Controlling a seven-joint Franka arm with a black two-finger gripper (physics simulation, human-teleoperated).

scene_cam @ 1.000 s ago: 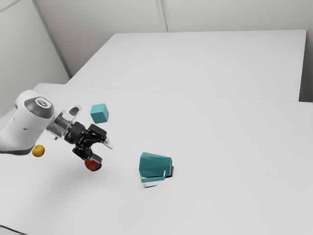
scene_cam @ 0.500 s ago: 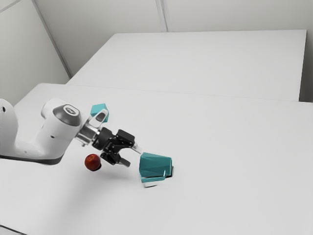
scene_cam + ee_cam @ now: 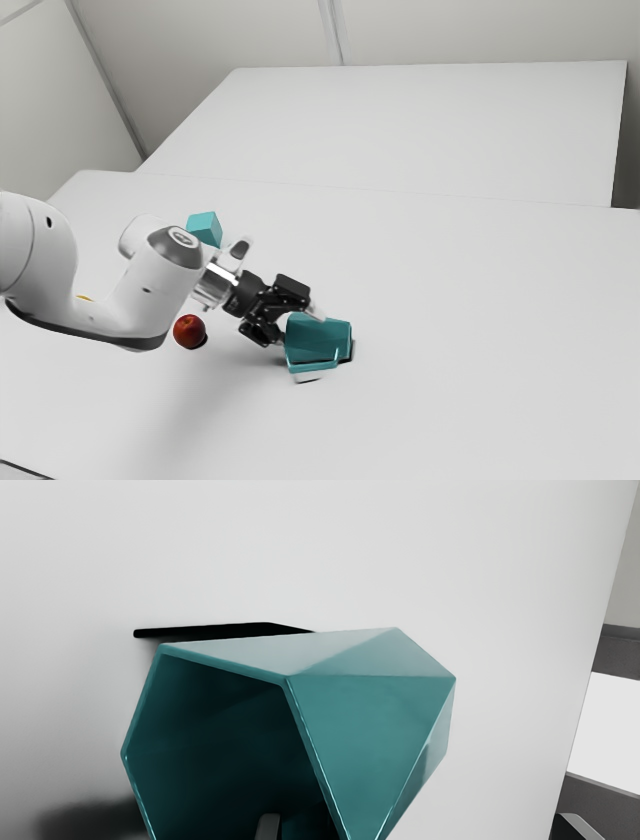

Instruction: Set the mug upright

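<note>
Two empty fingers [image 3: 298,326], wide apart, at one sideways mug [image 3: 318,340], plus one apple [image 3: 189,331], one cube [image 3: 204,227], one orange [image 3: 85,298]

In the exterior view, the mug [image 3: 320,340] is coloured teal, its inside darkened almost to black in the wrist view. Measured from the mug, a cube [image 3: 203,227] between ten and eleven o'clock is tinted light turquoise; an apple [image 3: 188,331] at nine o'clock is coloured deep red. The gripper [image 3: 298,326] is finished in black, the arm [image 3: 150,295] in white, the table [image 3: 450,300] in pale grey.
</note>
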